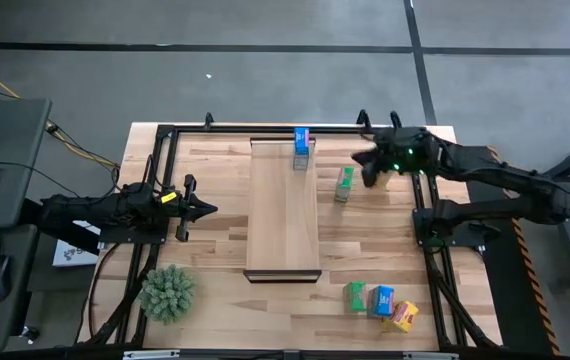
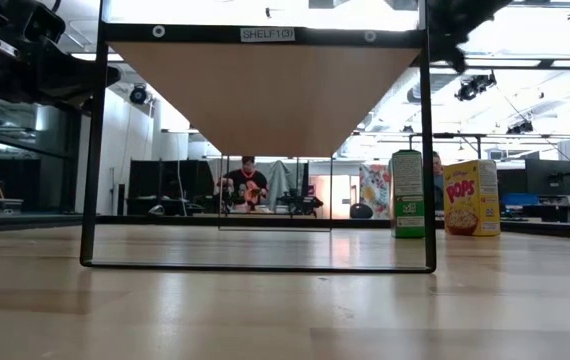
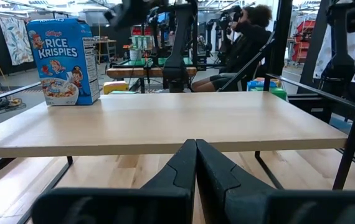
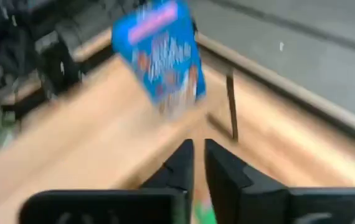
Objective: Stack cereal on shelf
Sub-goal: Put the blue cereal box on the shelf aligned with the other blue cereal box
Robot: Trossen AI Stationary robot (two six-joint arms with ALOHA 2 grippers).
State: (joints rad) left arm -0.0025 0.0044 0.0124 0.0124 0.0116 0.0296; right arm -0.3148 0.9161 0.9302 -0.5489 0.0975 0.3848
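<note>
The shelf point(image 1: 283, 215) stands raised on a black frame at the middle of the tabletop point(image 1: 215, 170), its dark edge at the near end. One blue Rice Krispies box point(image 1: 302, 146) stands upright on the shelf's far end, toward its right side.

The right end effector point(image 1: 363, 166) hovers just right of the shelf's far end, near the blue box and above a green cereal box point(image 1: 344, 184) that stands on the tabletop beside the shelf. In the right wrist view its fingers point(image 4: 222, 171) show a narrow gap between them and hold nothing; the blue box sits just ahead, clear of the tips.

The left end effector point(image 1: 205, 209) waits left of the shelf at mid-length, pointed toward it, with fingers point(image 3: 184, 168) pressed together and empty.

Three more boxes stand grouped on the tabletop near the right front corner: a green box point(image 1: 355, 296), a blue box point(image 1: 381, 300) and a yellow-orange Corn Pops box point(image 1: 403, 316). A spiky green plant point(image 1: 168, 291) sits at the left front corner.

A seated person point(image 2: 245, 185) shows in the room beyond the tabletop.
</note>
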